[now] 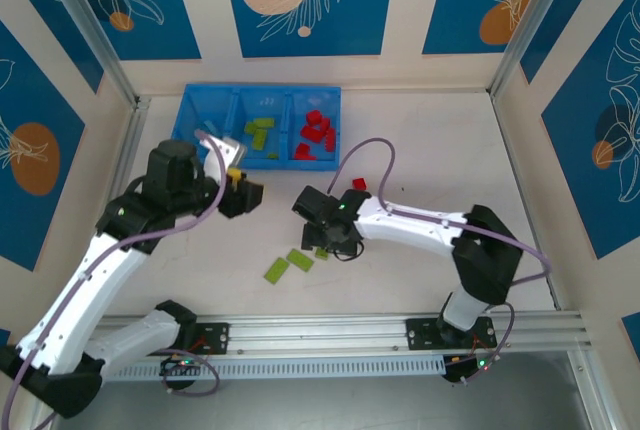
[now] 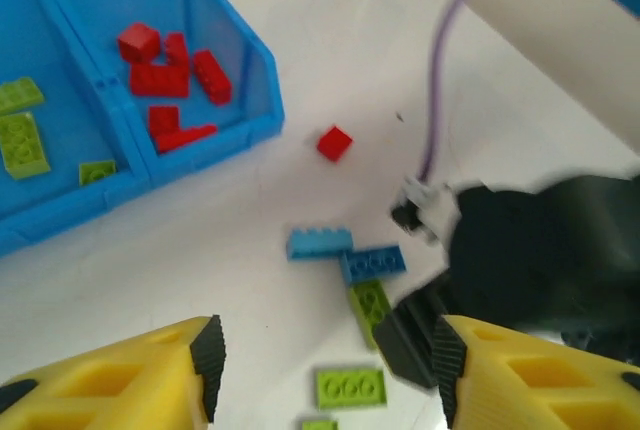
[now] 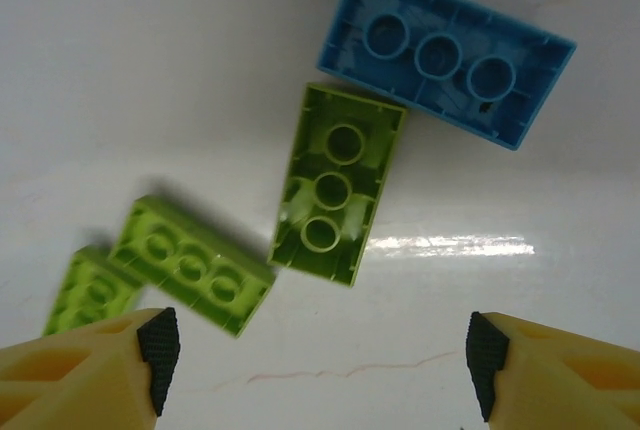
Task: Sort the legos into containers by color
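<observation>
The blue tray of containers (image 1: 212, 110) stands at the back left, with lime green legos (image 1: 262, 133) in its middle compartment and red legos (image 1: 316, 134) in its right one. My left gripper (image 1: 246, 192) hovers in front of the tray, open and empty (image 2: 328, 365). My right gripper (image 1: 322, 240) is open low over the table (image 3: 322, 360). Just ahead of its fingers lie an upside-down green brick (image 3: 338, 185) and an upside-down blue brick (image 3: 447, 55). Two more green bricks (image 1: 277, 270) (image 1: 299, 259) lie to its left. A lone red brick (image 1: 359, 184) rests behind the right arm.
The left wrist view shows a light blue brick (image 2: 320, 243) touching a darker blue one (image 2: 372, 263) beside the right arm's black wrist (image 2: 540, 250). A purple cable (image 1: 375, 155) loops over the table. Metal posts and panel walls enclose the table.
</observation>
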Robot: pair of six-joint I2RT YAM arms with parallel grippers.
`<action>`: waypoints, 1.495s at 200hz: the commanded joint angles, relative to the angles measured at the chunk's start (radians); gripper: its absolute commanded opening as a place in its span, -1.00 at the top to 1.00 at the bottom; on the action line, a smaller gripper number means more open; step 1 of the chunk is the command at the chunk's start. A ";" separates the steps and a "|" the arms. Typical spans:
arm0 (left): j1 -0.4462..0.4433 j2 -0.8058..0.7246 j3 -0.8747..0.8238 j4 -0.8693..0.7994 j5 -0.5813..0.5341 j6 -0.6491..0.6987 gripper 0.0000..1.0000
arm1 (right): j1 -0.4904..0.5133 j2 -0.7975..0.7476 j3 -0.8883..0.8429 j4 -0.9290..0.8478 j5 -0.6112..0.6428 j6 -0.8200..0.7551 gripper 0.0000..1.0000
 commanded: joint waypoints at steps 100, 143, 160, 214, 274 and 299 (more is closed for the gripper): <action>-0.005 -0.132 -0.217 0.043 0.112 0.211 -1.00 | 0.028 0.124 0.084 -0.023 0.088 0.052 0.55; -0.005 -0.255 -0.256 0.106 0.086 0.199 -1.00 | 0.114 -0.023 0.193 0.054 0.266 -0.255 0.54; -0.005 -0.313 -0.280 0.140 0.066 0.196 -1.00 | 0.082 -0.022 0.245 0.179 0.222 -0.441 0.54; -0.004 -0.371 -0.303 0.127 -0.153 0.201 -1.00 | -0.102 0.389 0.779 0.152 0.196 -0.750 0.57; -0.004 -0.366 -0.310 0.121 -0.205 0.212 -1.00 | -0.209 0.915 1.553 -0.012 0.091 -0.889 0.29; -0.004 -0.359 -0.311 0.122 -0.207 0.214 -1.00 | -0.201 0.904 1.571 0.029 0.025 -0.944 0.00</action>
